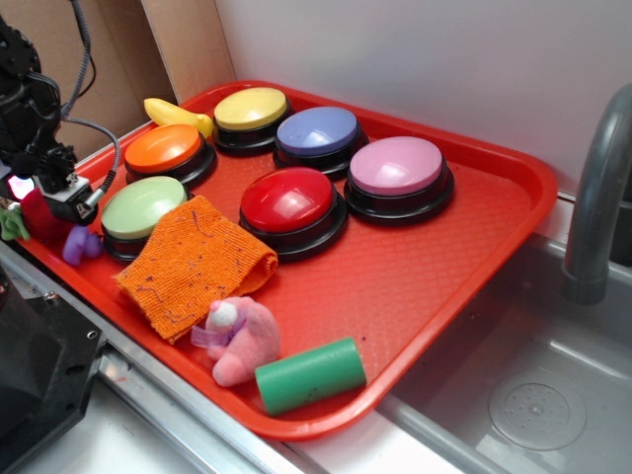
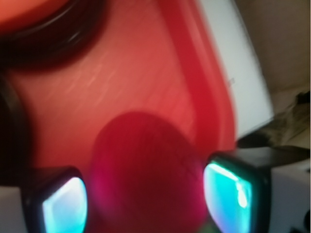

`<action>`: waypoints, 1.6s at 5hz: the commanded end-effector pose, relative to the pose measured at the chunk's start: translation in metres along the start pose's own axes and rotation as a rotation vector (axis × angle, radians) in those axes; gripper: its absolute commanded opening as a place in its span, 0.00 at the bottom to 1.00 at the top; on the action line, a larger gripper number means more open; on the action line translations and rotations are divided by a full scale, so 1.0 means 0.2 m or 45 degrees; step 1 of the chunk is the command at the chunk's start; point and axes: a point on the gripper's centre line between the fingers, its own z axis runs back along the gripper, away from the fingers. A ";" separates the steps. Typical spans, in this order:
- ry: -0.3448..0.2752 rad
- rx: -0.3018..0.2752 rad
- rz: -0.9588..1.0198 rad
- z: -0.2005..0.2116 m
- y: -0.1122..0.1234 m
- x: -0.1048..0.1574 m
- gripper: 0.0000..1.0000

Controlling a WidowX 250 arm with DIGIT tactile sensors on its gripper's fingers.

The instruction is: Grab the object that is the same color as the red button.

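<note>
Claw: gripping the red plush ball; in the wrist view the ball fills the gap between two pads that glow teal, edge to edge.
Ball: fuzzy, round, dark red; in the exterior view a good part shows below and left of the claw, green tuft poking out on its far-left side.
Hidden: claw fingers in the exterior view sit behind the black wrist housing and cable; arm cut off by the frame edge. Wrist view blurred, lower part of ball out of frame.
Writing: none legible in either view.
Red tray: pebbled plastic with raised rim, under and to the right of the claw.
Red button: glossy dome on black base, well right of the claw.
Green button: just right of the claw.
Orange cloth: coarse weave, folded, lower right of the claw.
Purple bit: just below the claw, shape unclear.
</note>
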 end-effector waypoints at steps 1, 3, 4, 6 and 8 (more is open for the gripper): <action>0.017 -0.003 -0.027 -0.05 0.02 0.00 0.00; 0.123 -0.011 0.086 0.00 0.02 -0.01 0.00; 0.134 -0.032 0.105 0.15 -0.01 0.01 0.00; -0.008 -0.146 0.055 0.62 -0.35 0.05 0.00; -0.100 -0.359 -0.321 0.84 -0.77 0.03 0.00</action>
